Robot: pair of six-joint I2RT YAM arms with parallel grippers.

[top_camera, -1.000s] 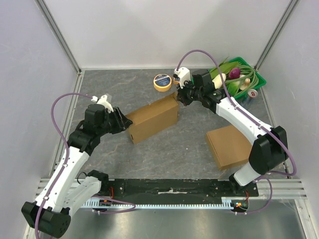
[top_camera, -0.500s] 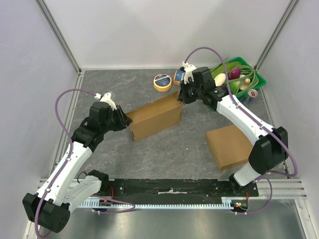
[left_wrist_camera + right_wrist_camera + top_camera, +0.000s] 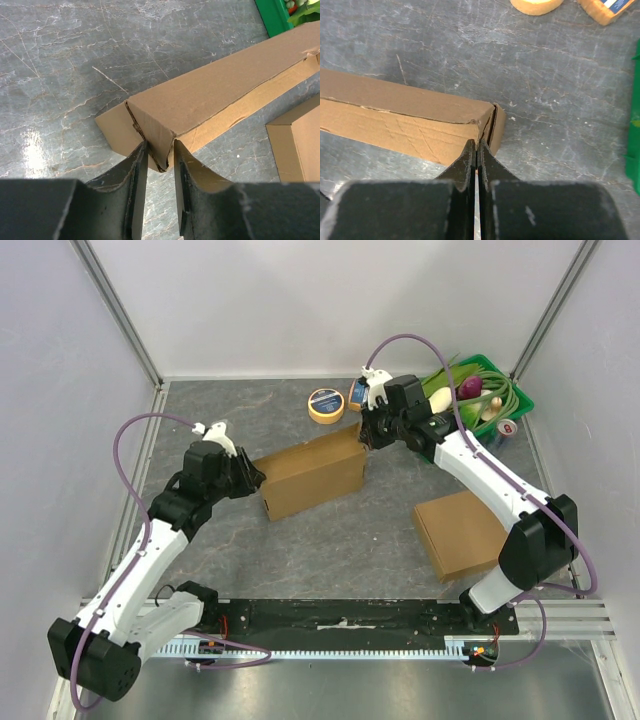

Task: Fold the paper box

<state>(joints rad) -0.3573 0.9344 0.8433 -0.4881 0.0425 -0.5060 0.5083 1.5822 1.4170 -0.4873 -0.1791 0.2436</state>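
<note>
Box position: the paper box (image 3: 312,476) is seen near the middle of the tabletop (image 3: 340,560), slightly toward the far edge.
Long axis: it is laid diagonally, with one end toward the near left corner and the other toward the far right corner.
Appearance: brown corrugated cardboard in a long, closed rectangular form. A ragged seam is seen along one long side. Layered flap edges are loosely tucked at the left end, and a flap stands slightly off at the right end.
Left gripper (image 3: 159,162): the fingers (image 3: 135,180) are narrowly parted, and the upper corner of the box's left end is pinched between them.
Right gripper (image 3: 476,147): the fingers are pressed fully together with a thin cardboard edge between them. The tips are at the end of the box's long side by the right end flap.
</note>
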